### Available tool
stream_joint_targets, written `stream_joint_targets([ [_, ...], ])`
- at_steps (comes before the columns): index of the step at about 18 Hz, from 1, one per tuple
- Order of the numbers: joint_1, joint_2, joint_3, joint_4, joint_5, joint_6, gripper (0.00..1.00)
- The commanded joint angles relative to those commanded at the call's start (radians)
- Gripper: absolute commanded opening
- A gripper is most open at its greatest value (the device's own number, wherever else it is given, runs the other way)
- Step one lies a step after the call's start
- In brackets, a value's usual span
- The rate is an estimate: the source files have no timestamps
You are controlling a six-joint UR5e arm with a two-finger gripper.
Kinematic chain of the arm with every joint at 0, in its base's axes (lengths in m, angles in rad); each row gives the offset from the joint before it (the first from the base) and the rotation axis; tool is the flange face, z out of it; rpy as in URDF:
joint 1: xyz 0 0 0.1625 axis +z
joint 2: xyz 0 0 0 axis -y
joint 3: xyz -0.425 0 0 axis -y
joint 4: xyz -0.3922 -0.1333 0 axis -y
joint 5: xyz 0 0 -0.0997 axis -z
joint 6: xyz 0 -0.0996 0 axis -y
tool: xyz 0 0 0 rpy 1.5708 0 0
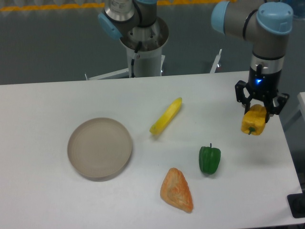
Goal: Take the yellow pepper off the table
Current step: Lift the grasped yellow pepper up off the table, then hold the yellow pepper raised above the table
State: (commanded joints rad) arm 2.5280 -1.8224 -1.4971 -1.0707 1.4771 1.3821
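Note:
The yellow pepper [253,121] is a small blocky yellow-orange bell pepper with a short stem pointing down-left. It hangs tilted in my gripper [259,108], held above the white table [47,200] near its right edge. The gripper's black fingers are shut on the pepper's upper part. The arm comes down from the upper right.
A green bell pepper [209,160] stands on the table left of and below the gripper. A long slim yellow piece [166,116] lies mid-table. An orange wedge-shaped piece [177,190] lies near the front. A round grey plate [99,148] sits at the left. The table's right edge is close to the gripper.

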Motion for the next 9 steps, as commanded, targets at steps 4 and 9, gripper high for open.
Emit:
stream_joint_targets([
  [4, -0.017, 0.0, -0.009, -0.006, 0.051, -0.002, 0.33],
  [9, -0.075, -0.029, 0.003, -0.02, 0.132, -0.053, 0.33],
])
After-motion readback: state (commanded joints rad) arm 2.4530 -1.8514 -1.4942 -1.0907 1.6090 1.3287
